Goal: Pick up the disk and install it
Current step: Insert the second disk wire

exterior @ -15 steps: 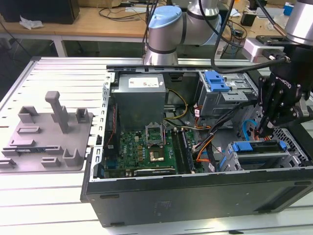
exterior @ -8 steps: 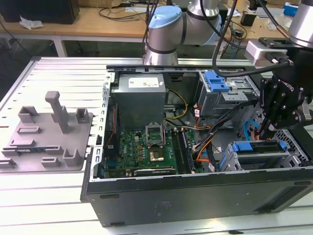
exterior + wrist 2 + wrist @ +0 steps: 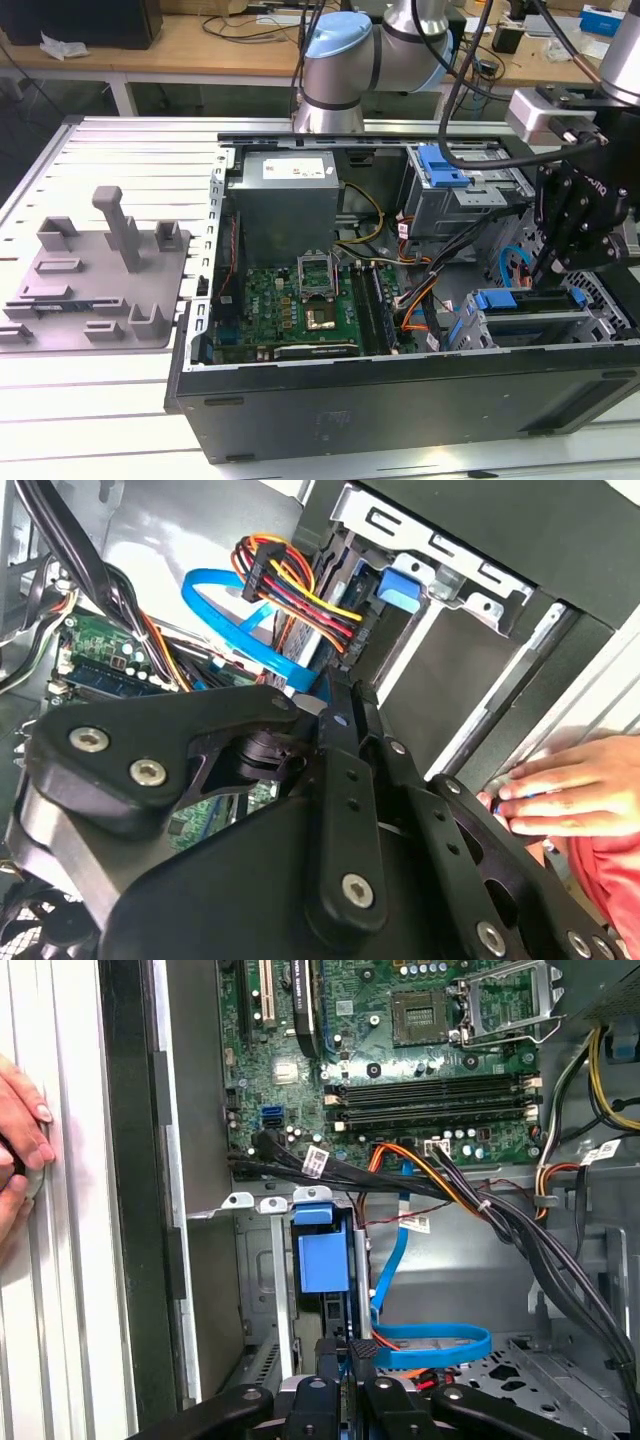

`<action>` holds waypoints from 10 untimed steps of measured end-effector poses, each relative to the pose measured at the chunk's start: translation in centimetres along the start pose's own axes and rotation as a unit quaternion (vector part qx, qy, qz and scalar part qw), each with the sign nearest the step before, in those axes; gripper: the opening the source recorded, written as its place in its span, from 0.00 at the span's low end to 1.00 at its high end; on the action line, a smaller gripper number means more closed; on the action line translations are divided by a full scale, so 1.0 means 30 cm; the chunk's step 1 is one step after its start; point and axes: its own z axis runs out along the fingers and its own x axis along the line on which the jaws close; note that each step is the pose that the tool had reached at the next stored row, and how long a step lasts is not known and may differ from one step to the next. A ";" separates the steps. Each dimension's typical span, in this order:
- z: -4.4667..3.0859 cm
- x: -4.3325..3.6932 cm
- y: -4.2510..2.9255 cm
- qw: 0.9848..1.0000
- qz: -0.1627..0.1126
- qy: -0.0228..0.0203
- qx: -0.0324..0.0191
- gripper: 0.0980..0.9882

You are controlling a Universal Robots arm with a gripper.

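**Disk sat in the lower drive cage, gripper right above it**

Disk (image 3: pixel 530 303) first: in the exterior view you would have found it lying in the drive cage (image 3: pixel 540 328) at the near corner of the open computer case (image 3: pixel 400 400), towards the exterior view's right. Blue plastic showed at both of its ends.

Your gripper (image 3: pixel 550 270) hung directly over that cage, with its fingers pointing down at the disk's upper side. In the first wrist view the gripper (image 3: pixel 345 1355) had its jaws drawn narrow, with only a sliver of gap between them. You could not tell from any view whether they pinched the disk's edge or merely touched it. The second wrist view showed the gripper (image 3: pixel 340 695) aimed into the same bay, beside a bundle of coloured wires (image 3: pixel 300 585).

Just ahead of the fingertips in the first wrist view stood a blue plastic piece (image 3: pixel 323 1260), and a flat blue cable (image 3: pixel 430 1345) looped beside it. Beyond them lay the motherboard (image 3: pixel 400 1050).

A person's hand (image 3: pixel 20 1150) rested on the slatted table (image 3: pixel 80 1310) outside the case wall. The second wrist view showed that hand (image 3: pixel 570 790) with a red sleeve (image 3: pixel 610 880).

Elsewhere in the exterior view, a large grey metal box (image 3: pixel 290 200) sat at the back of the case. A grey fixture plate (image 3: pixel 100 270) lay on the table well apart, on the exterior view's left.
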 end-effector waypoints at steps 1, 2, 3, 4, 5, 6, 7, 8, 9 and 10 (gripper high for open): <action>0.000 0.000 0.000 1.000 0.000 0.000 0.000 0.07; 0.000 0.000 0.000 1.000 0.000 0.000 0.000 0.07; 0.001 0.000 0.000 1.000 0.000 0.000 0.000 0.07; 0.001 0.000 0.000 1.000 0.000 0.000 0.000 0.07; 0.001 0.000 0.000 1.000 0.000 0.000 0.000 0.07; 0.002 0.000 0.000 1.000 0.000 0.000 -0.001 0.07; 0.002 0.000 0.000 1.000 0.000 0.000 -0.002 0.07; 0.002 0.000 -0.002 1.000 0.000 -0.001 -0.004 0.07; 0.002 0.000 -0.002 1.000 0.000 -0.004 -0.005 0.07; 0.002 0.001 -0.003 1.000 0.000 -0.014 -0.005 0.07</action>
